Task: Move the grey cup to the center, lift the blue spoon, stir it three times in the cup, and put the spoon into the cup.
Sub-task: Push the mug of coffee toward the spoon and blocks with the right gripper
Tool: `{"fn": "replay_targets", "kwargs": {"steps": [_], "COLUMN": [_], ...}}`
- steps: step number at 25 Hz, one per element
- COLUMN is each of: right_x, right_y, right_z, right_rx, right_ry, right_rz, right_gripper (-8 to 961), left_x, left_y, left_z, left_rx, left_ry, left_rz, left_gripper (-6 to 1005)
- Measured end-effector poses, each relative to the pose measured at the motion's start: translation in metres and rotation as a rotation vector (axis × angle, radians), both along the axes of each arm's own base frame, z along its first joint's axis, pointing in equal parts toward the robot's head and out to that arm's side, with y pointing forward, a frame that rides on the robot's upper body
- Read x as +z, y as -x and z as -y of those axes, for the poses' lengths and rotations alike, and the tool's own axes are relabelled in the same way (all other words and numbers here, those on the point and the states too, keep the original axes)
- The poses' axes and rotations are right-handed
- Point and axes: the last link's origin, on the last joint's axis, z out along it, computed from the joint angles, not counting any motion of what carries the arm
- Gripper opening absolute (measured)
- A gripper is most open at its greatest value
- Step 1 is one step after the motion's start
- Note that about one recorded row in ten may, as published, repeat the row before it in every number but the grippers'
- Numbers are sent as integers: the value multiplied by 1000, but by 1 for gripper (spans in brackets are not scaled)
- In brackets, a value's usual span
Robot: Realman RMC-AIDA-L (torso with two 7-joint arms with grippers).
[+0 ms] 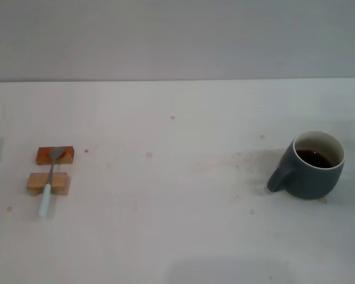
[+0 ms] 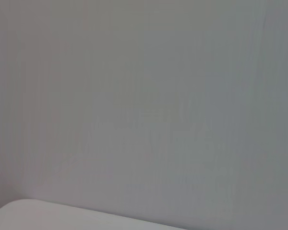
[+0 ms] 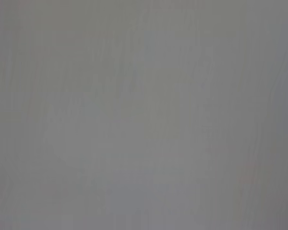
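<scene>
Hands unseen; grey cup [image 1: 312, 167] far right.

You get soft, even light in the head view, fairly bright on the pale table [image 1: 177, 236]. The grey cup [image 1: 312, 165] casts a faint diffuse shadow toward the blue spoon [image 1: 49, 180]. A dim grey patch lies on the table's near edge, nearer than the cup. No glare. The right wrist view gives you flat, featureless grey with nothing sharp; the left shows a white table edge along the bottom.
</scene>
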Motion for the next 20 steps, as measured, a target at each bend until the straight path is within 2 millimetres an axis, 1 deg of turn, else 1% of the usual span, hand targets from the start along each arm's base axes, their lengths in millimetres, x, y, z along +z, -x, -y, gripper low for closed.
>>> {"fn": "replay_targets", "kwargs": {"steps": [10, 16, 20], "right_x": [-5, -9, -14], "right_y": [2, 0, 0], "right_z": [1, 4, 8], "right_rx": [1, -4, 4], "right_ry": [12, 19, 41], "right_rz": [-11, -13, -25], "right_gripper": [515, 514, 513], "left_x": [3, 8, 10], "left_y": [0, 3, 3], "left_z": [-3, -1, -1], "left_rx": [1, 8, 10], "left_ry": [-3, -26, -35], "left_rz": [-2, 7, 9], "left_gripper": [645, 643, 641]}}
